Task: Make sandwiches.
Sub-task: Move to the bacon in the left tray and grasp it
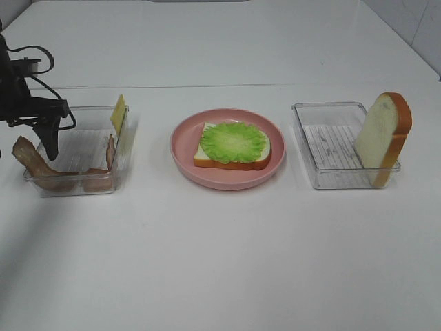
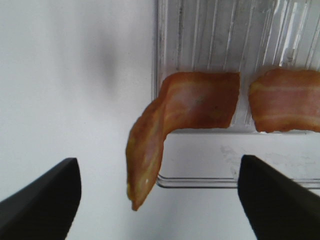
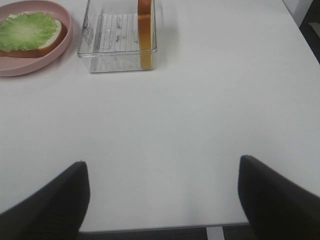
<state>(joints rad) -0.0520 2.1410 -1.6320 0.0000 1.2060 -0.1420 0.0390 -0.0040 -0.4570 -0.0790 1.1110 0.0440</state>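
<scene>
The sandwich on the pink plate [image 1: 227, 183] is a bread slice [image 1: 231, 163] topped with a green lettuce leaf [image 1: 233, 141]. A second bread slice [image 1: 383, 136] stands upright in the right clear container [image 1: 331, 148]. The left clear container [image 1: 93, 110] holds bacon strips and a yellow cheese square [image 1: 118, 114]. One bacon strip [image 1: 31, 162] drapes over the container's left wall. My left gripper [image 1: 52, 146] hangs open and empty just above that strip [image 2: 170, 125]; its dark fingers [image 2: 42, 200] flank it. My right gripper [image 3: 162, 200] is open and empty over bare table.
A second bacon strip [image 2: 285, 107] lies in the left container [image 2: 210, 40]; another leans on its right wall [image 1: 110, 152]. The right wrist view shows the plate [image 3: 30, 67], lettuce [image 3: 27, 30], right container [image 3: 117, 45] and standing bread [image 3: 145, 35] far ahead. The table's front edge [image 3: 160, 227] is near.
</scene>
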